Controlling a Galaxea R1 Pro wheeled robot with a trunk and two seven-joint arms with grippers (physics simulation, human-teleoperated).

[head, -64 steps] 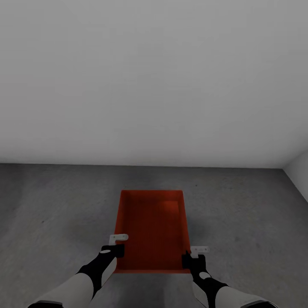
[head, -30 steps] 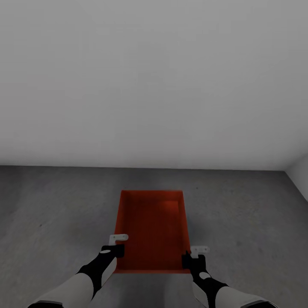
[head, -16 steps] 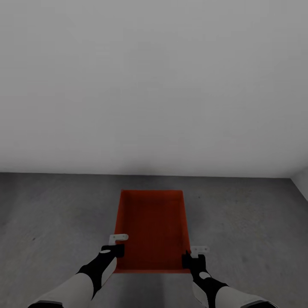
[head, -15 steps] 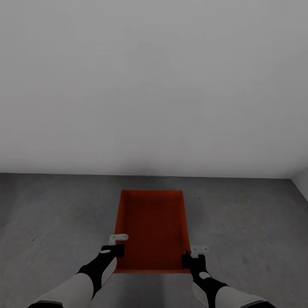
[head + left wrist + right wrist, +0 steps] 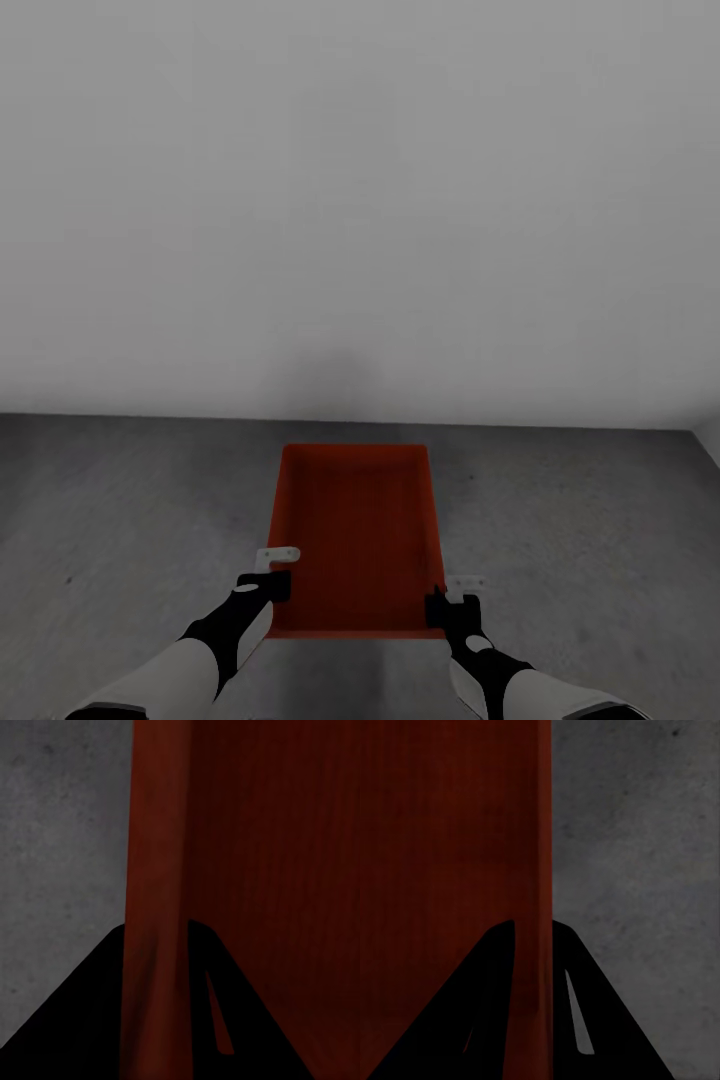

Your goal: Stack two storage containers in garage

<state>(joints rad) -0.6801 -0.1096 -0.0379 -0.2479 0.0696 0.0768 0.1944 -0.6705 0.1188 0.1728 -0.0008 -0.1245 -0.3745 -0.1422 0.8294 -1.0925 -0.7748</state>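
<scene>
Garage setting: rough dark grey concrete floor [image 5: 130,520] with mottled patches, meeting a plain pale grey wall [image 5: 360,200] straight ahead. One orange-red rectangular storage container [image 5: 355,535], open-topped with thin straight walls and a flat bottom, is carried out in front of the robot between both arms, long axis pointing away toward the wall. Left gripper [image 5: 268,584] sits at the container's near left wall, right gripper [image 5: 448,604] at the near right wall. In the left wrist view the dark fingers [image 5: 97,1020] straddle the thin red wall [image 5: 154,907], one inside the box and one outside, clamped on it; the right wrist view shows the same pinch, dark fingers [image 5: 607,1020] either side of the upright wall [image 5: 544,870] with concrete beyond. A two-sided hold at opposite walls looks chosen to keep the wide, shallow box level and stop it twisting; each wall is too thin and smooth for one gripper to manage alone, in my judgement. Whether the box is resting on the concrete or held just above it cannot be told from these views. Surfaces: container walls are matte, faintly streaked, no lip or handles seen; floor is grainy and speckled. Likely step: setting this box down, or carrying it to its spot.
</scene>
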